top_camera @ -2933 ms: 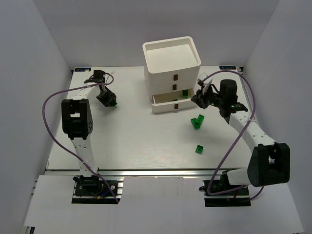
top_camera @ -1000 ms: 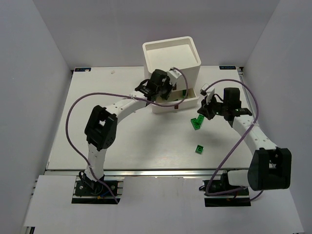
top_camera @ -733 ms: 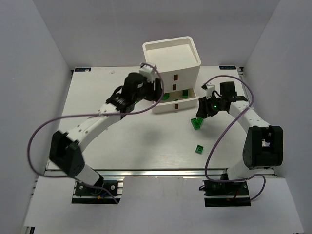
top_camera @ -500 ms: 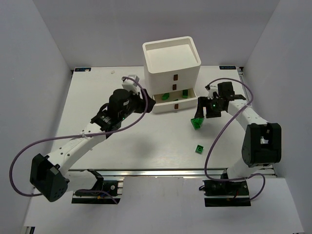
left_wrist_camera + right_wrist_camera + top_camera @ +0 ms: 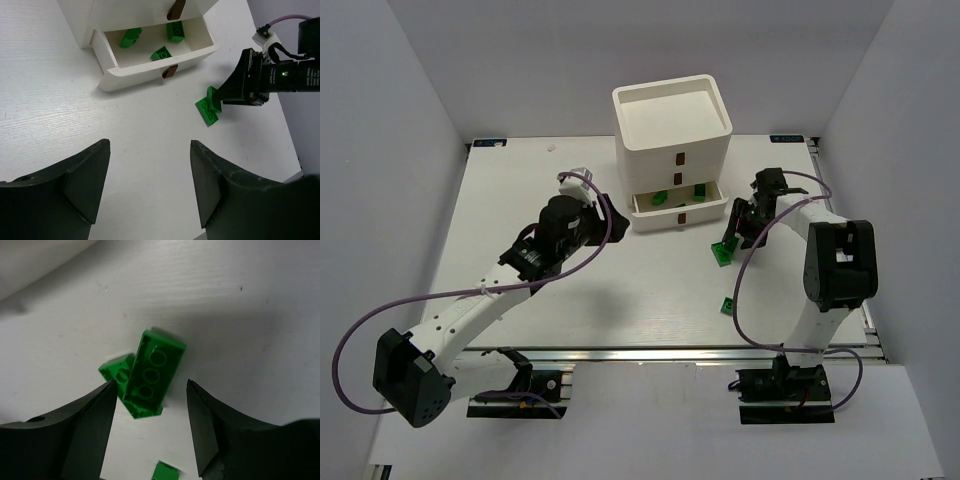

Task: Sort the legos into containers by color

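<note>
Right gripper (image 5: 150,386) hangs open, the tilted green brick (image 5: 150,371) between its fingers, propped on a second brick (image 5: 116,371). Closing might pinch both or flick one away. Left gripper (image 5: 148,150) gapes empty, the open drawer (image 5: 140,77) ahead.

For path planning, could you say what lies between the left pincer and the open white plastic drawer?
Left wrist view: only bare white tabletop between left pincer and white plastic drawer.
</note>
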Controlling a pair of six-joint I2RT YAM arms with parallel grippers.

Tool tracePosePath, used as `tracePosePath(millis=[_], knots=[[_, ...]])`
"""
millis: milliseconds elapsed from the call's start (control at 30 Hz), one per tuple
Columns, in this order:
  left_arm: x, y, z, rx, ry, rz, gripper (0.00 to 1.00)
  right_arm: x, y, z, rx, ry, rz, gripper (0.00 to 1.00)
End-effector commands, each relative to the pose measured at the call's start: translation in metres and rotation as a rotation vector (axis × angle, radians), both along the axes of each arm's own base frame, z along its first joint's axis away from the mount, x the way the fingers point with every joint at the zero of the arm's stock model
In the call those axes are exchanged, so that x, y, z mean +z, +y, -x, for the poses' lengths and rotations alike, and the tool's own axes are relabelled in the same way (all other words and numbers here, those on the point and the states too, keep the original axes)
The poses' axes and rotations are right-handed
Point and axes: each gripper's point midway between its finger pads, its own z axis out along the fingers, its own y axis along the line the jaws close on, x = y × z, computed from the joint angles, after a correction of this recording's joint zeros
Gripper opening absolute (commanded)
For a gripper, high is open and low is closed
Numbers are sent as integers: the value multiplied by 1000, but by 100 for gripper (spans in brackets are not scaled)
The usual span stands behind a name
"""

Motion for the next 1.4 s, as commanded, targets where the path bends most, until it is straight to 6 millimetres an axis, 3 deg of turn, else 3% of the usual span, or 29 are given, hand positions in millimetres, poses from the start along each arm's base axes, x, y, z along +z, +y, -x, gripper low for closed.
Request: tracePosePath(millis=[0,267,400,567,667,800,933,967,1033,1067,1100,1267,1333,1367], knots=[[11,5,4,20,-6,14,75,10,-3,-29,-63,-53,16,63],[14,10,8,37,-12,27,75,-9,-6,-36,-94,-9,38,61],[14,13,8,48,-12,26,75,-12,-8,-35,-101,6,50,52],[12,14,10,54,-10,39,75,-17,-8,-27,-105,29,43,49],[10,8,13,33,2,55,75,-17,-8,-25,-106,29,41,40],[3,-4,13,-7,38,69,75,-8,-10,-28,-85,4,37,16],[-2,-7,14,-11,65,82,75,35,-7,-54,-23,-174,14,2],[-2,-7,15,-11,62,84,75,50,-3,-68,5,-261,-11,1],[-2,-6,15,-9,57,90,75,86,7,-77,116,-422,-31,0],[-1,-5,16,-9,53,89,75,106,20,-84,186,-518,-80,0],[-1,-5,16,-7,50,91,75,127,31,-82,270,-598,-117,0],[1,-4,17,-13,41,90,75,188,87,-60,825,-930,-261,0],[0,-4,17,-13,40,86,76,190,108,-45,993,-980,-297,0],[1,-4,17,-13,39,89,75,196,114,-48,1104,-1078,-231,0]])
